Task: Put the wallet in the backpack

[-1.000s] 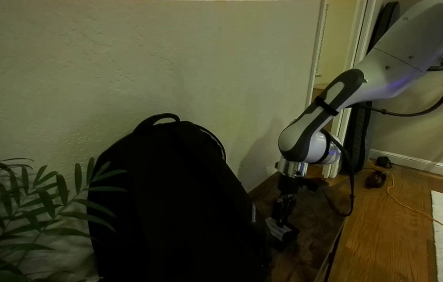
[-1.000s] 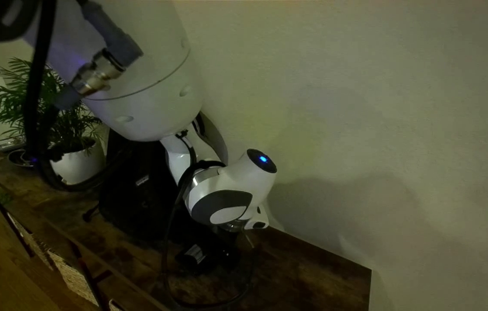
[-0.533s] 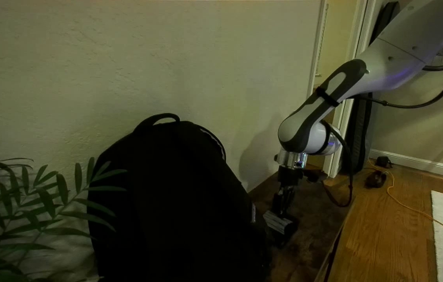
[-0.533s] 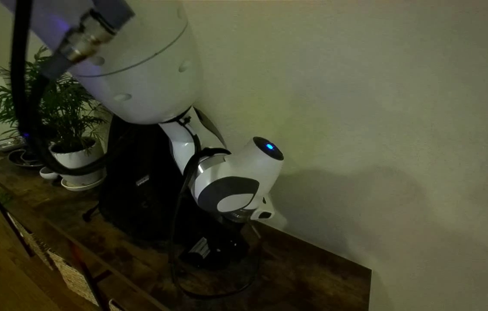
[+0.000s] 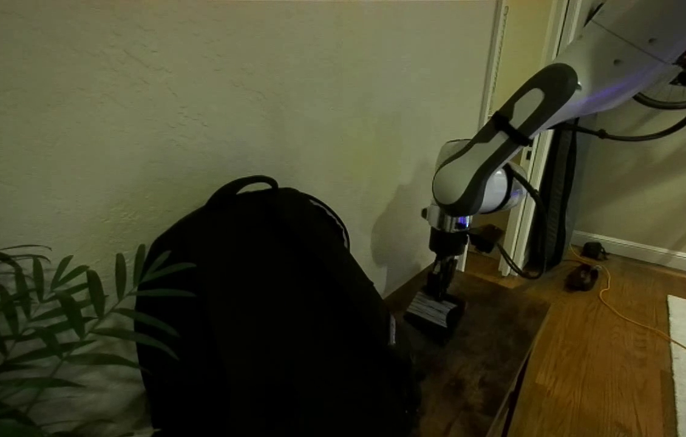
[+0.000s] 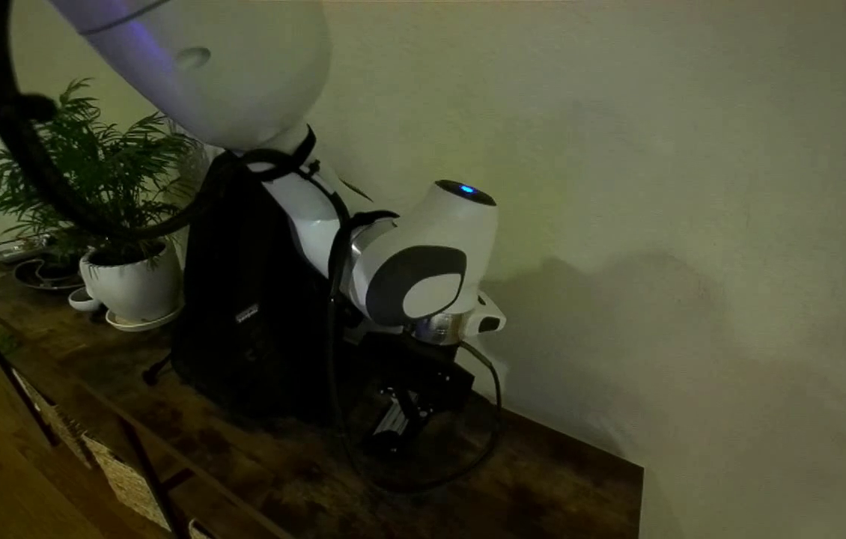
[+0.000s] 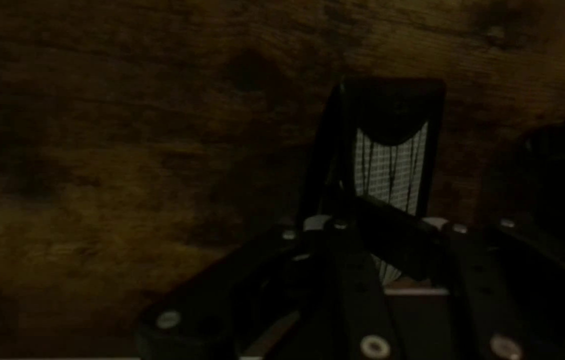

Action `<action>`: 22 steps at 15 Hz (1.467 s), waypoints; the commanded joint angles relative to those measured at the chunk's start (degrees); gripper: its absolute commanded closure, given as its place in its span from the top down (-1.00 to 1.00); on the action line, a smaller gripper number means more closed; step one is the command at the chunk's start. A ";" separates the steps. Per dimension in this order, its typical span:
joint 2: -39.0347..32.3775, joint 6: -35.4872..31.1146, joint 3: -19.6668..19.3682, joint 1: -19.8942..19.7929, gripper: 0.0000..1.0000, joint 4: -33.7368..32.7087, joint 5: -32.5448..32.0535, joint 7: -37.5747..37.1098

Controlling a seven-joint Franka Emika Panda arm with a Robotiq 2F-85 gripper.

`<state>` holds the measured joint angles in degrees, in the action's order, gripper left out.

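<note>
One black, two-fingered metal gripper (image 5: 439,290) pinches the small, flat, black, grey-panelled wallet (image 5: 431,311) over the brown wood-grained table (image 5: 485,358), beside the large, domed, black fabric backpack (image 5: 270,303), and should climb above the backpack's top, squeeze firm, before swinging smoothly across.

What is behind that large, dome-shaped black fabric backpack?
In an exterior view, a pale textured wall; the backpack covers part of it, and anything between cannot be seen.
</note>
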<state>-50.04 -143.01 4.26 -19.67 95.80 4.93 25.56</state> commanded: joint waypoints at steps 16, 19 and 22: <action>1.02 -15.49 -26.10 32.19 -0.27 12.52 -27.09 -32.61; 2.64 -15.31 -23.69 30.59 0.03 15.11 -25.94 -31.02; 3.46 -15.07 -22.40 29.53 0.40 16.48 -25.09 -30.41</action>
<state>-51.06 -157.72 -20.25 11.68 107.07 -20.73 -5.52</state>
